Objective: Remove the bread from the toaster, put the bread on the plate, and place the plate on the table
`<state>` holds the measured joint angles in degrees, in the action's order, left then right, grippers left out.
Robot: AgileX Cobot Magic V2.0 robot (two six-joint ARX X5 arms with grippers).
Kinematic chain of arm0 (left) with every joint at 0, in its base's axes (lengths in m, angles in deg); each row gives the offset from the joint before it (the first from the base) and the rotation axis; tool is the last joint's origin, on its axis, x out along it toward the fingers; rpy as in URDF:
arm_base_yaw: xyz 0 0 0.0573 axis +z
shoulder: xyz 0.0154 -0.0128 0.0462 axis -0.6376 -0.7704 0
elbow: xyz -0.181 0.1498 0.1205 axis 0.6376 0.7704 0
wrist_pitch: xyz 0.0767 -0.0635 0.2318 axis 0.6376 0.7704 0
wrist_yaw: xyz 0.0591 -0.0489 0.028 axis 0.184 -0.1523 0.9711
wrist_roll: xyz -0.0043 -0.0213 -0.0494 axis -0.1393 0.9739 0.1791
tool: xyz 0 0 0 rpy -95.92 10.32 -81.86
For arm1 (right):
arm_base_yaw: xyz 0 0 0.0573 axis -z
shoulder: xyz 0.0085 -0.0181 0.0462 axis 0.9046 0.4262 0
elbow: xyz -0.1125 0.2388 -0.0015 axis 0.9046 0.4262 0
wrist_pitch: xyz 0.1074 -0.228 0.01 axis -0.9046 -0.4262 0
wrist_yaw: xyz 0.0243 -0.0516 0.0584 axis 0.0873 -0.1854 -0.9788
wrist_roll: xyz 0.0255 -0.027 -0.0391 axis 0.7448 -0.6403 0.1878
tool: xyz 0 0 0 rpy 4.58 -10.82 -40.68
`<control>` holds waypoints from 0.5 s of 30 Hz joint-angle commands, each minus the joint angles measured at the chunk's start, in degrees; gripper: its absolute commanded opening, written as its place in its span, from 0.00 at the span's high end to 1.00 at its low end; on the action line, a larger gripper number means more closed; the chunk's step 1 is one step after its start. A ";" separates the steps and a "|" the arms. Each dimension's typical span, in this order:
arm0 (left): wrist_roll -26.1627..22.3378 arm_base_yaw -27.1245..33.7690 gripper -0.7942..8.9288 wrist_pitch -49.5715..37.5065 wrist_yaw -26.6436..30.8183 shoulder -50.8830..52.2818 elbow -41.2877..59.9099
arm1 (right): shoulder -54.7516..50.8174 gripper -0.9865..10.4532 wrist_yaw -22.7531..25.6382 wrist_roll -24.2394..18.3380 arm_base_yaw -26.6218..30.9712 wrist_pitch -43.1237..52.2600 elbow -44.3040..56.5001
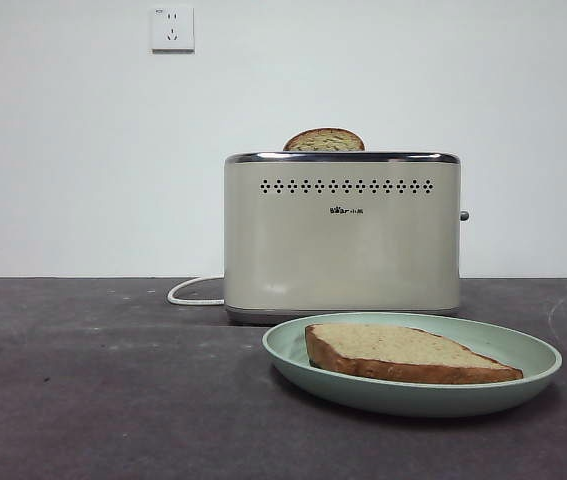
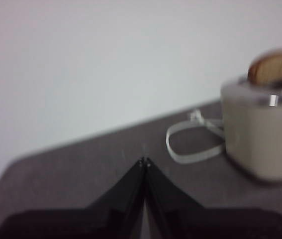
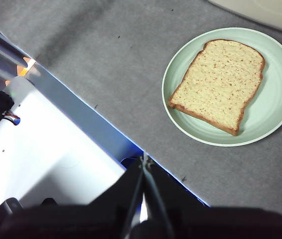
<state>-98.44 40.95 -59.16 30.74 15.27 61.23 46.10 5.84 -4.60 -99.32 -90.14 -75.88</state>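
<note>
On the plate [image 1: 293,352], the bread [image 1: 403,352] is lying flat, plate resting on the table [image 1: 93,390] just in front of the toaster [image 1: 341,240], w/ a 2nd slice [image 1: 324,140] poking out the top. Left gripper [image 2: 144,161] & right gripper [image 3: 144,160] are both hanging back clenched, holding nothing, well apart from plate.

Left end effector [image 2: 144,162], jaws closed to a point: bare dark grey matte table [image 2: 81,169] ahead of the tips. Loop of white cord [image 2: 193,144] lies on the table beyond them, off to one side; boxy cream-beige toaster [image 2: 262,132] stands past the cord, a domed brown slice [image 2: 272,67] sticking up from its slot.

Right end effector [image 3: 144,160], jaws together: open table ahead, then the round pale mint-green plate [image 3: 280,107] carrying the flat light-brown bread slice [image 3: 220,84]. White-and-blue table edge structure [image 3: 56,144] close alongside.
</note>
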 commanded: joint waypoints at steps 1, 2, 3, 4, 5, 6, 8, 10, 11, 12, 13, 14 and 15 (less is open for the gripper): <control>1.55 0.77 0.92 -0.92 -0.07 2.82 4.85 | -0.09 0.91 0.15 0.52 -0.07 0.31 0.37; 2.08 0.92 0.92 -0.94 -0.04 3.61 6.14 | -0.09 0.91 0.15 0.52 -0.07 0.31 0.37; 2.78 1.03 0.92 -1.07 0.04 4.46 7.54 | -0.09 0.91 0.15 0.52 -0.07 0.31 0.37; 3.15 1.07 0.92 -1.49 0.07 5.22 8.92 | -0.09 0.91 0.15 0.52 -0.07 0.31 0.37; 3.30 1.07 0.92 -1.81 0.07 5.97 10.16 | -0.11 0.91 0.15 0.52 -0.07 0.31 0.37; 3.72 1.07 0.92 -2.12 0.07 6.69 11.32 | -0.11 0.91 0.15 0.52 -0.07 0.31 0.37; 4.72 1.07 0.92 -2.62 0.09 7.91 13.27 | -0.11 0.91 0.15 0.52 -0.07 0.31 0.37; 5.75 1.07 0.92 -2.40 0.09 9.40 15.28 | -0.11 0.91 0.15 0.52 -0.07 0.31 0.37; 6.23 1.07 0.92 -2.43 0.07 10.10 16.26 | -0.11 0.91 0.15 0.52 -0.07 0.31 0.37; 6.71 1.07 0.92 -2.43 0.07 10.78 17.07 | -0.11 0.91 0.15 0.52 -0.07 0.31 0.37; 7.45 1.07 0.92 -2.38 0.09 11.56 17.97 | -0.11 0.91 0.15 0.52 -0.07 0.31 0.37; 8.00 1.07 0.92 -2.45 0.04 11.76 18.71 | -0.11 0.91 0.15 0.52 -0.07 0.31 0.37; 8.26 1.07 0.92 -1.25 0.11 11.76 18.75 | -0.09 0.91 0.15 0.52 -0.07 0.31 0.37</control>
<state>-91.67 41.83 -59.94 30.76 26.83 79.28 46.10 5.84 -4.60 -99.32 -90.14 -75.88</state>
